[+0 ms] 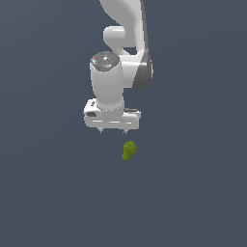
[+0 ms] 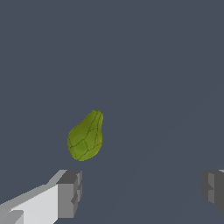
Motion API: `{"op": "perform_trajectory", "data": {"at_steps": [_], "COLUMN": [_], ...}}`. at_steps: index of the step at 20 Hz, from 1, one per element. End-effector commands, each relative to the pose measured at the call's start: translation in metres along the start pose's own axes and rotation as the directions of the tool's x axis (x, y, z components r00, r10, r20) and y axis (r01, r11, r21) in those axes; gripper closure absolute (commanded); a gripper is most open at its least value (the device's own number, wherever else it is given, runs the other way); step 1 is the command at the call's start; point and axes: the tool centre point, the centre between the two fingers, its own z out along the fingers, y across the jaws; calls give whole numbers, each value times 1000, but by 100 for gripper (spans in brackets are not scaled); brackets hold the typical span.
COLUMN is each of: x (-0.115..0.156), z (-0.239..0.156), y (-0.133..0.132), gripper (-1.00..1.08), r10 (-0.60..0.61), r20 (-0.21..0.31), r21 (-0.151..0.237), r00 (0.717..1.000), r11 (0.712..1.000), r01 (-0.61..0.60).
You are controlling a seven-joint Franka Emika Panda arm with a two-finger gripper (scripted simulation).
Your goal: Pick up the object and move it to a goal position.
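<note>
The gripper [image 1: 112, 130] is seen pointing down over a plain dark grey surface [image 1: 43, 202], whose edges and corners lie outside both views, so no place can be given by them. Its two short fingers [image 1: 124, 130] are spread wide apart, and nothing is held between them. The olive blob [image 1: 128, 150] lies on the surface well inside the visible area, just below the fingertips in the exterior view and shifted a little toward that view's right, nearly under the finger on that side and not under the middle of the gap.

In the wrist view the blob [image 2: 85, 138] is seen beyond the line between the grey finger pads [image 2: 69, 193], much nearer one pad than the other, and clear of both. Its long axis is tilted, the rounded bulk nearer that pad and the narrow end pointing away.

The grasp is judged not yet begun. A small sideways shift is judged necessary to centre the gap over the blob before any descent; otherwise one finger may be brought down onto it.
</note>
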Motion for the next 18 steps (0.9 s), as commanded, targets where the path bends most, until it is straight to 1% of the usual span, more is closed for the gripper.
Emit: {"op": "perform_trajectory", "data": {"at_steps": [1,4,11,18], "x": [0,0,1,1], "z": [0,0,-1,0], "y": [0,-2,-12,-13], "gripper": [-92,-92,-92,-92], "r10": [0,-10,-76,-65], "r20": [0,0,1,1], "r21": [0,-1,-6,-6], "r00": [1000,1000,997,998], "r11": [1000,1000,997,998], "r01": [0,10,76,65]}}
